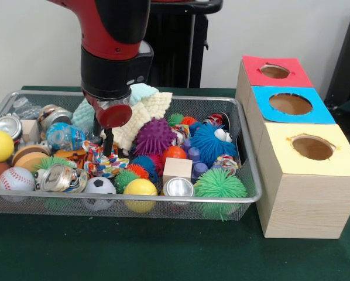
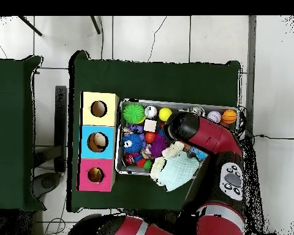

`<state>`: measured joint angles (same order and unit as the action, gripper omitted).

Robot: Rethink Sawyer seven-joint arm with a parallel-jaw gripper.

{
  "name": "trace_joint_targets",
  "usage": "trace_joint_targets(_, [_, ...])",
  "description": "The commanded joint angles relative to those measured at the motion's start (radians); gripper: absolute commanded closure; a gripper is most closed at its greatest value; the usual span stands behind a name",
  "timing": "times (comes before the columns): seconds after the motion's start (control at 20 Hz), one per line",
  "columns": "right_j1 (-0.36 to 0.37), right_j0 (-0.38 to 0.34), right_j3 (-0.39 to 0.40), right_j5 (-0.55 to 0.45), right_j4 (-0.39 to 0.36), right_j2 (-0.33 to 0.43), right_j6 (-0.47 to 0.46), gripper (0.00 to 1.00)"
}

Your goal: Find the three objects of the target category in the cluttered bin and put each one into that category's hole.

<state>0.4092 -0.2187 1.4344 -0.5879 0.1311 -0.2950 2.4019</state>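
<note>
Bench (image 1: 163, 252) surface is covered in dark green cloth and stands on a white tiled floor (image 2: 174, 37); a pale wall (image 1: 28, 47) lies behind. Wire mesh bin (image 1: 248, 158) rests on the cloth, packed with balls, spiky toys, cans, wooden blocks and rope toys. Just beside it stands a wooden box (image 1: 304, 205) with three holes, topped red, blue and yellow. Pincer (image 1: 109, 146) is lowered into the bin over a multicoloured rope toy (image 1: 102, 164); it is parted, but whether it holds anything cannot be told. Target category cannot be identified.
</note>
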Motion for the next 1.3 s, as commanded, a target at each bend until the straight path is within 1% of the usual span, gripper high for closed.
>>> trace_joint_targets(0.05, [-0.062,-0.028,0.021,0.084,0.004,0.077,0.096,0.0])
trace_joint_targets(0.1, [-0.071,-0.034,0.019,0.098,0.005,0.086,0.093,0.0])
trace_joint_targets(0.2, [-0.068,-0.039,0.021,0.094,0.006,0.091,0.086,0.0])
trace_joint_targets(0.35, [-0.041,-0.047,0.032,0.052,0.001,0.086,0.065,0.0])
trace_joint_targets(0.45, [-0.04,-0.062,0.031,0.054,-0.003,0.093,0.048,0.0])
trace_joint_targets(0.75, [-0.046,-0.096,-0.012,0.023,-0.019,0.098,0.006,0.0])
trace_joint_targets(1.2, [-0.065,-0.09,-0.032,0.024,-0.023,0.096,0.024,0.0])
trace_joint_targets(1.3, [-0.087,-0.07,-0.054,0.022,-0.027,0.079,0.04,0.0])
